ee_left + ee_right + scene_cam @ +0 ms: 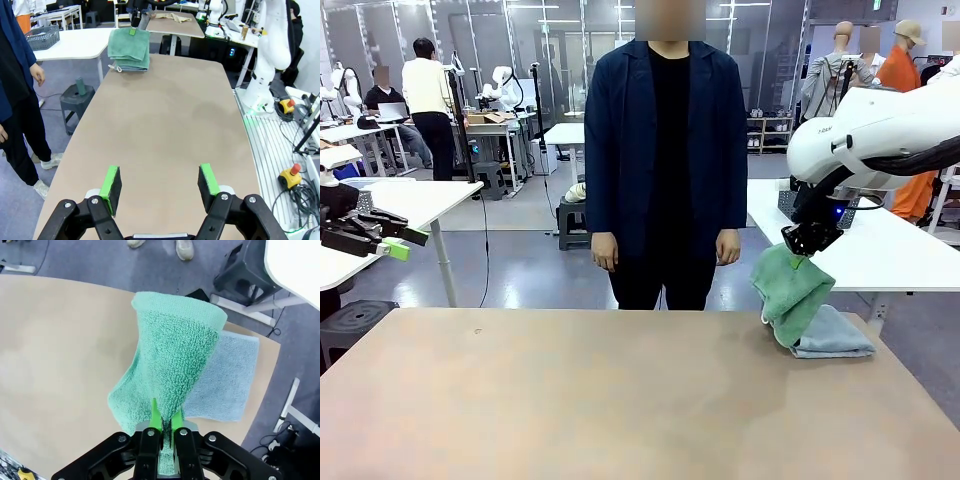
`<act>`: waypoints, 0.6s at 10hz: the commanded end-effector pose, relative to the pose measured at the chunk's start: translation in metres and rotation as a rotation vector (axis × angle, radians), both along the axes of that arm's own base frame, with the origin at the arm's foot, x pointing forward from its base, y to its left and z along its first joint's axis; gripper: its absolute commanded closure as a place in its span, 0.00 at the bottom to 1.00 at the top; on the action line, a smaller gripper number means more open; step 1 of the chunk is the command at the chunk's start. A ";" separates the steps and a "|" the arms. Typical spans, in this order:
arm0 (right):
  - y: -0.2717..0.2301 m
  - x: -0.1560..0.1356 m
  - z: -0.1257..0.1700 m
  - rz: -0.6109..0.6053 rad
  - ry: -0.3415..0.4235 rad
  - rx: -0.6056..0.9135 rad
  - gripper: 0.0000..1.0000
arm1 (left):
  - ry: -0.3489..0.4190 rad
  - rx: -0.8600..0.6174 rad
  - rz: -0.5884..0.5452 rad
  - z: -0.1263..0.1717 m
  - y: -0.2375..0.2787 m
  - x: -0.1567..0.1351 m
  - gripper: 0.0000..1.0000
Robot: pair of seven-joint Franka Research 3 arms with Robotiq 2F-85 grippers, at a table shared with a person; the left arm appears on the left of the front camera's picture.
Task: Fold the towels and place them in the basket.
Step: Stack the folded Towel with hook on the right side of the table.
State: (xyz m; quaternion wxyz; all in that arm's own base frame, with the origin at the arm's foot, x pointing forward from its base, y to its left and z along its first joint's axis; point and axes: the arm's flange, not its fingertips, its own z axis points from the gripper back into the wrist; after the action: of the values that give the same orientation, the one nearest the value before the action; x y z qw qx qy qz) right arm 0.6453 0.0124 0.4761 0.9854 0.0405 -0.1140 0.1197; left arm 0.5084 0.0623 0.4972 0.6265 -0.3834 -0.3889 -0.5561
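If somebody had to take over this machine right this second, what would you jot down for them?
Right tool: shut on the green towel, holding it lifted, its lower end draping onto the blue towel.
Left tool: open, holding nothing, hanging over the table at the robot's left.
Blue towel: lies folded flat near the table's far right corner.
Basket: stands on another table, to the right of the person.
Done: the blue towel looks folded.
Left: finish folding the green towel, then put both towels in the basket.
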 end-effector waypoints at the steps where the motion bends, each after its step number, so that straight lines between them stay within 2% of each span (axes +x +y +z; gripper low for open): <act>1: 0.000 0.000 0.000 0.000 0.000 0.000 0.92 | -0.001 -0.004 -0.004 0.001 -0.001 -0.001 0.21; 4: -0.052 0.006 -0.008 -0.003 0.035 0.059 0.92 | -0.001 -0.004 -0.004 0.001 -0.001 -0.001 0.21; 6: -0.086 0.014 -0.027 -0.011 0.072 0.116 0.92 | -0.001 -0.004 -0.004 0.001 -0.001 -0.001 0.21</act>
State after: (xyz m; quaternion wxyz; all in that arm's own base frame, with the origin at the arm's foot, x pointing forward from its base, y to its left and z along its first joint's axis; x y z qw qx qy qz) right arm 0.6473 -0.0621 0.4523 0.9879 0.0755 -0.0953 0.0958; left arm 0.5084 0.0623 0.4972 0.6265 -0.3834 -0.3889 -0.5561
